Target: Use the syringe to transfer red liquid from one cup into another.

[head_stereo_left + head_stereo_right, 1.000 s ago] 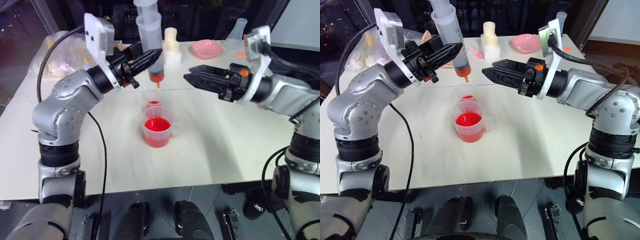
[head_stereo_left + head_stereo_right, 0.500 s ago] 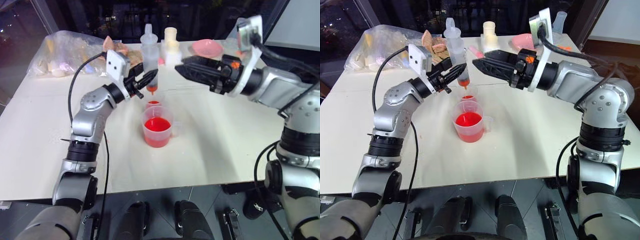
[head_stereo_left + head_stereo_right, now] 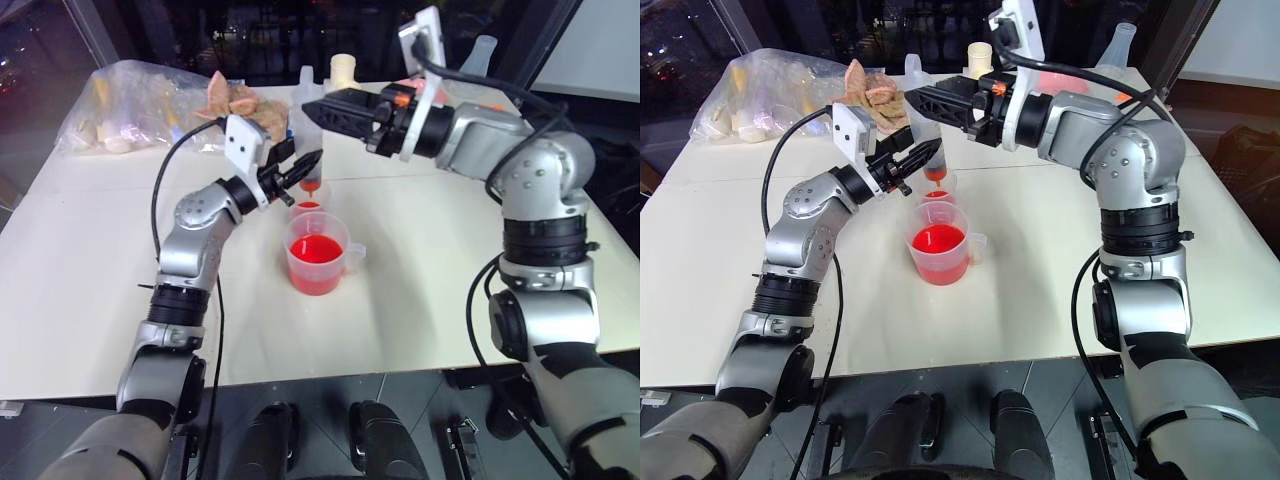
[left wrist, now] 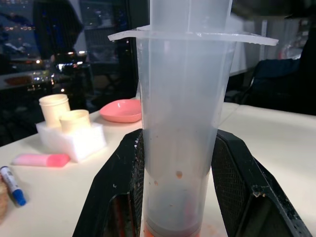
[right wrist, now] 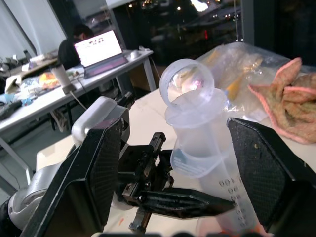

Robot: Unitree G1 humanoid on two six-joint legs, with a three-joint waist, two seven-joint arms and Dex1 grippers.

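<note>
My left gripper is shut on the lower barrel of the clear syringe, which stands upright. Its orange tip hangs just over the mouth of the smaller cup, and that cup holds a little red liquid. In front of it stands the wider handled cup, about half full of red liquid. My right gripper is open, a finger on either side of the plunger's ring top, apart from it. A dark red trace shows at the barrel's bottom.
At the back of the white table are a pink bowl, a white block with two cream cups, a pink marker and a clear flask. A plastic bag and a cloth lie at the back left.
My left gripper brought the syringe down over the smaller cup and then held still. My right gripper swung left, and its open fingers now flank the plunger's top.
</note>
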